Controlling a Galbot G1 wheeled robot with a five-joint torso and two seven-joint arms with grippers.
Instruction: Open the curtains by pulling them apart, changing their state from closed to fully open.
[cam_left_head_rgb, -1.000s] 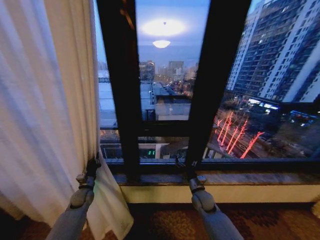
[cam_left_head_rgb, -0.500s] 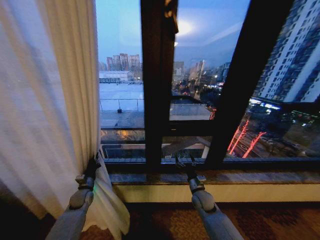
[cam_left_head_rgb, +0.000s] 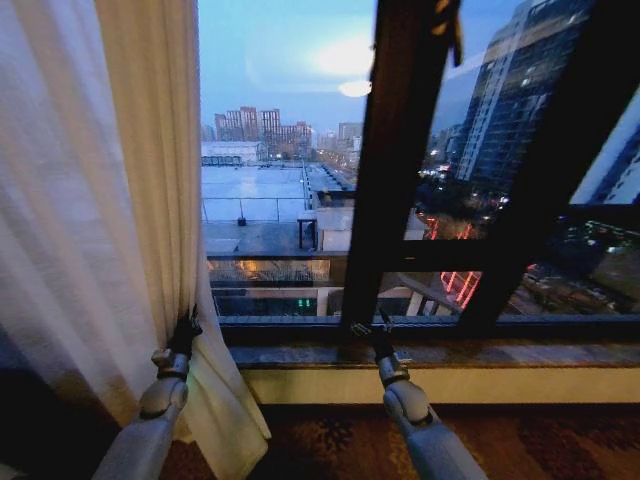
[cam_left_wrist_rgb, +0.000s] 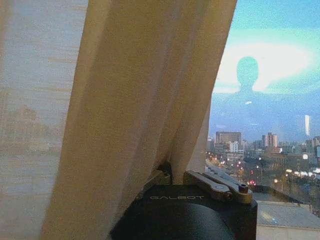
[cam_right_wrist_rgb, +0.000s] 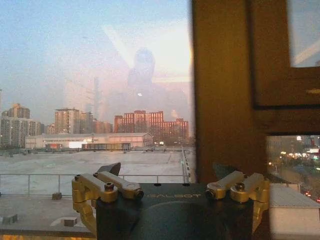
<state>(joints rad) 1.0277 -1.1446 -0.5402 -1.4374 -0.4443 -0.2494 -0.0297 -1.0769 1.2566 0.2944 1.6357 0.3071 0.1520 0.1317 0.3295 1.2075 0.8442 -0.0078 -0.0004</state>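
Sheer white fabric, finely pleated and translucent, makes up the curtains, which hang floor-length and are gathered on the far left of the window, with a thicker cream-yellow fold along their inner edge. The left gripper is raised at that edge, and its dark fingers are pressed into the folds; in the left wrist view the cloth is seen bunched between the brass-coloured finger links, so the fingers appear closed on the curtains. The right gripper is held up just before the stone window sill, well apart from the fabric, and its fingers are spread wide with nothing between them. Beyond those fingers a dark window frame and smooth glass are seen.
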